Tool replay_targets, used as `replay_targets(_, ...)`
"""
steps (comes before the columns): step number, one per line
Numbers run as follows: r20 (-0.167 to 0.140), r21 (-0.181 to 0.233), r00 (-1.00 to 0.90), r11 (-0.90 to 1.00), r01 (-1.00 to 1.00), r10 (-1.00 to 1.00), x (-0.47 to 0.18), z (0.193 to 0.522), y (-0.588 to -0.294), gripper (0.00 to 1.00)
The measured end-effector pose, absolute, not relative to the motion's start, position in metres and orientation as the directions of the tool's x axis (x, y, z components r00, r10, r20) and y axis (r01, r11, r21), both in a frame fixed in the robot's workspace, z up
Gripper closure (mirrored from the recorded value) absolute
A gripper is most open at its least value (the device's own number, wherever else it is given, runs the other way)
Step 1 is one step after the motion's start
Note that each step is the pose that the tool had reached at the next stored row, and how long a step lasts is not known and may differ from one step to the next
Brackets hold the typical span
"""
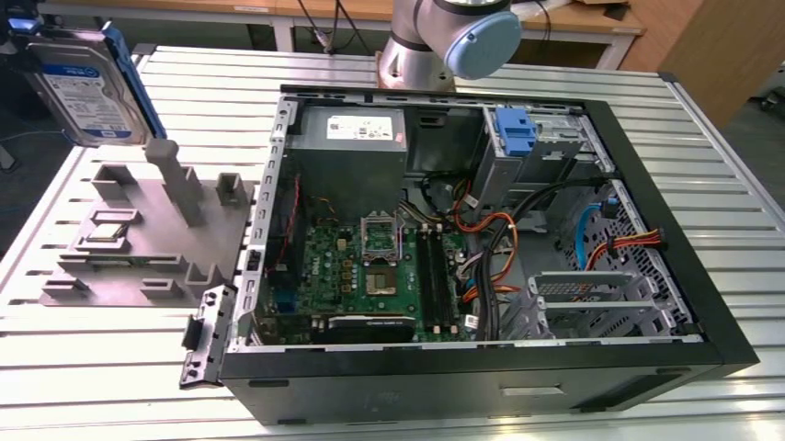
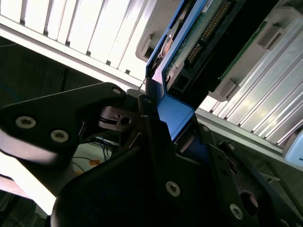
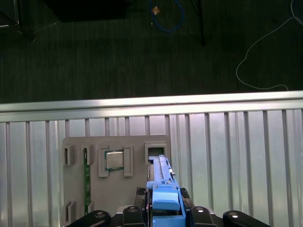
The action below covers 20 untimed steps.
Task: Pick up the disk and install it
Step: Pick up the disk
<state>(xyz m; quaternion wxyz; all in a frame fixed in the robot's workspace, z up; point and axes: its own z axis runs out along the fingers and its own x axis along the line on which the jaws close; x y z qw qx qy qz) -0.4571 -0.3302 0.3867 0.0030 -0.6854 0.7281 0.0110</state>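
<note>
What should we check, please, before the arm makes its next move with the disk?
1. Grip: the gripper is shut on the disk, clamping its blue carrier bracket. Ok.
2. Clearance: in the exterior view the disk hangs above the grey fixture, apart from it. Ok.
3. Disk attitude: it hangs on edge, label showing in the exterior view. Ok.
4. Access: the computer case lies with its side open. Ok.
5. Cables: the orange and black cables run loose beside the metal drive cage. Whether they block the way: cannot tell.
6. Mounting place free: cannot tell.
</note>
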Motion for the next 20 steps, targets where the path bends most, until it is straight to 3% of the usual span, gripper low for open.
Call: replay_targets(20,-0.02,0.012,-0.06,0.06,-0.998,-0.998,-0.4571,0.3919,-0.3303,0.63)
